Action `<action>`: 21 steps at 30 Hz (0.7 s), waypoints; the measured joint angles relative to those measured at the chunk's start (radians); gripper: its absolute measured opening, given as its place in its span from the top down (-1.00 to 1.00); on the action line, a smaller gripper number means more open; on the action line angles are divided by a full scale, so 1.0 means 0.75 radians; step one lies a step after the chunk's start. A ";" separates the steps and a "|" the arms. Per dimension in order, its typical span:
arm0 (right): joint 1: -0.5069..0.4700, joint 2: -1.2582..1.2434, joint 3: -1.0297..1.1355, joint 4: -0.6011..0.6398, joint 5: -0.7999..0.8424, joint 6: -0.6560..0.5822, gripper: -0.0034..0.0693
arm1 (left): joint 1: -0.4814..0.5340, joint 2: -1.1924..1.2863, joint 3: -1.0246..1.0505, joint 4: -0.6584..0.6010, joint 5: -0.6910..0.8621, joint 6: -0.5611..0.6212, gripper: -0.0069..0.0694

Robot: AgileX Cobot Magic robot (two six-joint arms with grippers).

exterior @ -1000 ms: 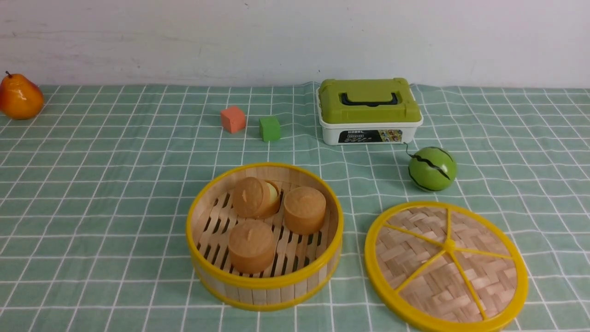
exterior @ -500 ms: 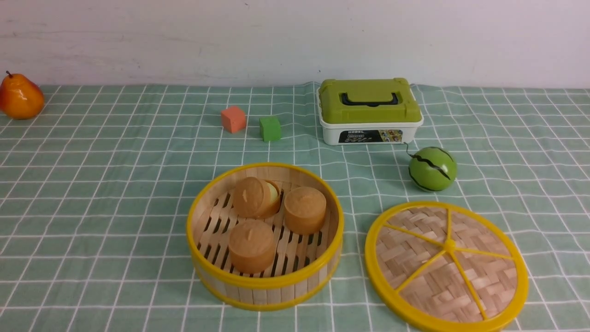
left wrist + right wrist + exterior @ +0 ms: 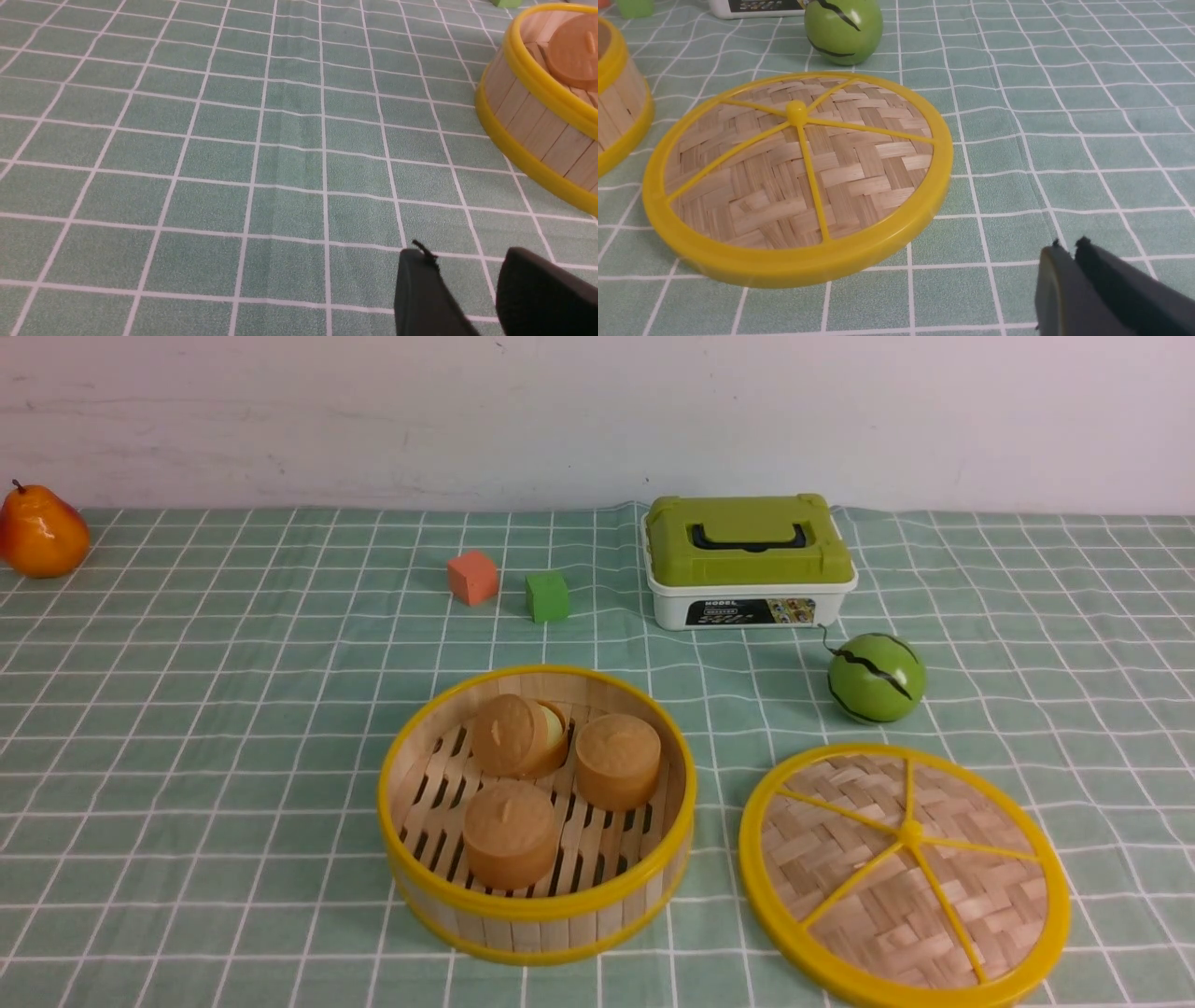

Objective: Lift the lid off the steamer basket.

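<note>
The lid (image 3: 904, 875) is lying flat on the green checked cloth (image 3: 233, 709), just beside the steamer basket (image 3: 537, 814) on its right, and not touching it. The basket is sitting open, and three brown buns (image 3: 509, 831) are resting on its slatted floor. So the job is looking done. The right gripper (image 3: 1069, 247) is hanging low over the cloth, near the lid's rim but apart from it. Its jaws are almost together, with only a thin crack between them, and they are holding nothing. The left gripper (image 3: 467, 263) is waiting on the other side of the basket. Its jaws are standing a little apart with bare cloth showing between them, and they are holding nothing too. What could go wrong now? The right gripper is sitting close to the lid, so if it is swinging sideways while pulling away, it could bump the yellow rim and slide the lid into the basket or into the green toy melon (image 3: 876, 678). The melon is round, so a small knock could send it rolling. The left gripper is also low, near the basket wall, and a careless move could be pushing the basket and tipping the buns. Going straight up first looks safest for both arms.
</note>
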 joint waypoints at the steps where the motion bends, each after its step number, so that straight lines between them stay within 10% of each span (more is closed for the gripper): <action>1: 0.000 0.000 0.000 0.000 0.000 0.000 0.85 | 0.000 0.000 0.000 0.000 0.000 0.000 0.19; 21: 0.000 0.000 -0.001 0.000 0.000 0.000 0.76 | 0.000 0.000 0.000 0.000 0.000 0.000 0.19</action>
